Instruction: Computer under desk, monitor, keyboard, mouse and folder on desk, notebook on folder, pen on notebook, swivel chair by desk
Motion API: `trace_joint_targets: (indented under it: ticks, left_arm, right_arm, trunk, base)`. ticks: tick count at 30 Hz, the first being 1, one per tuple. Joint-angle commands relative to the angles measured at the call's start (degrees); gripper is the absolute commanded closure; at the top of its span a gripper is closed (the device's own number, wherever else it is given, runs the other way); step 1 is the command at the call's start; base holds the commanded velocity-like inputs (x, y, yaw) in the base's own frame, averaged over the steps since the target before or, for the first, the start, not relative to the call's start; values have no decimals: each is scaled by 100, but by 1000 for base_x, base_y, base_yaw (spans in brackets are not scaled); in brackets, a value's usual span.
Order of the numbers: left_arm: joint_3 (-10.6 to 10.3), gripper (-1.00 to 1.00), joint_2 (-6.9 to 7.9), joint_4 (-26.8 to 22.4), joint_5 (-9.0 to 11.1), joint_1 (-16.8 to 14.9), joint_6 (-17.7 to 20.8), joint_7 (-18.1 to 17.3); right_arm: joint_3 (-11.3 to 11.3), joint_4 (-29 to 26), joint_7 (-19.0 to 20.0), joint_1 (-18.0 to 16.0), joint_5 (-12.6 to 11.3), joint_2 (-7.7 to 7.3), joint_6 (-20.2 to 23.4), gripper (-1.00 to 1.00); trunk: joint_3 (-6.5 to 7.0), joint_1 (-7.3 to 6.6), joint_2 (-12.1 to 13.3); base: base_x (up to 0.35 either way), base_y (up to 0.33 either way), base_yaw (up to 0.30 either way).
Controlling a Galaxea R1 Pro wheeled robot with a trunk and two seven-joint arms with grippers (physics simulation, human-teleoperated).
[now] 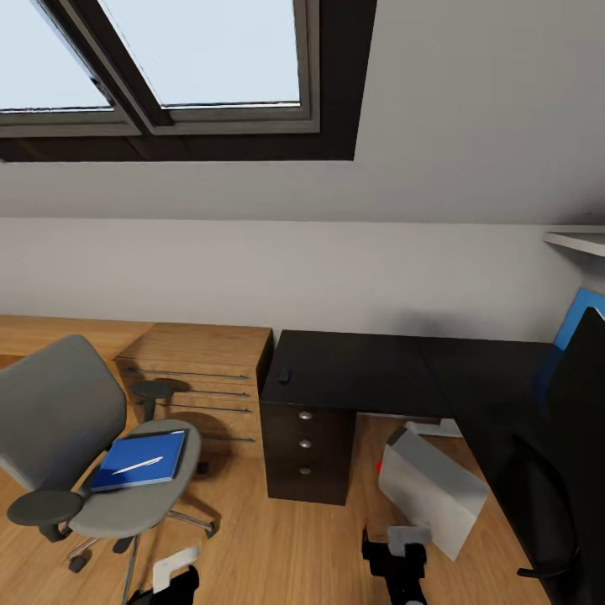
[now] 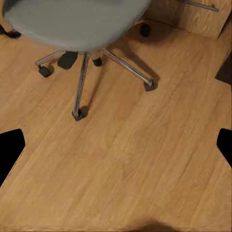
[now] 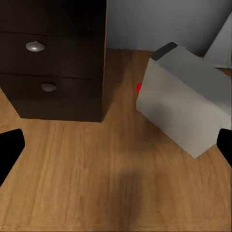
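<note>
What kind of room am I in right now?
Most likely an attic room set up as a home office: skylight windows in a sloped ceiling, a black L-shaped desk with drawers, a grey swivel chair carrying a blue folder, and a computer on the wooden floor.

i see the glossy black desk (image 1: 361, 370) carrying the small mouse (image 1: 285, 376); the wooden floor (image 1: 277, 546) carries the tilted computer (image 1: 433, 487).

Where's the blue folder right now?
In the head view, the folder lies flat on the swivel chair seat at lower left, left of the desk drawers, pen on top.
</note>
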Motion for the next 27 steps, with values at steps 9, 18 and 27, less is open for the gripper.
trace_joint_targets:
  ticks: [9, 18, 27]
  left_arm:
    - [-23, -100, -1, 1733, -71, -5, -1270, 17]
    - [-23, -100, 16, 2440, -75, -5, -1356, -470]
    - [-9, -100, 111, 2559, -60, -5, -1319, -1155]
  right_arm:
    - [33, 1929, -40, 159, 320, 0, -1977, -100]
    - [16, 2562, -27, 164, 325, -12, -2127, -100]
    - [7, 2885, -6, 164, 297, -18, -2342, -100]
  trunk:
    - [-11, 3, -12]
    - [-11, 3, -12]
    - [-11, 3, -12]
  base:
    - [0, 0, 0]
    - [0, 0, 0]
    - [-124, 0, 0]
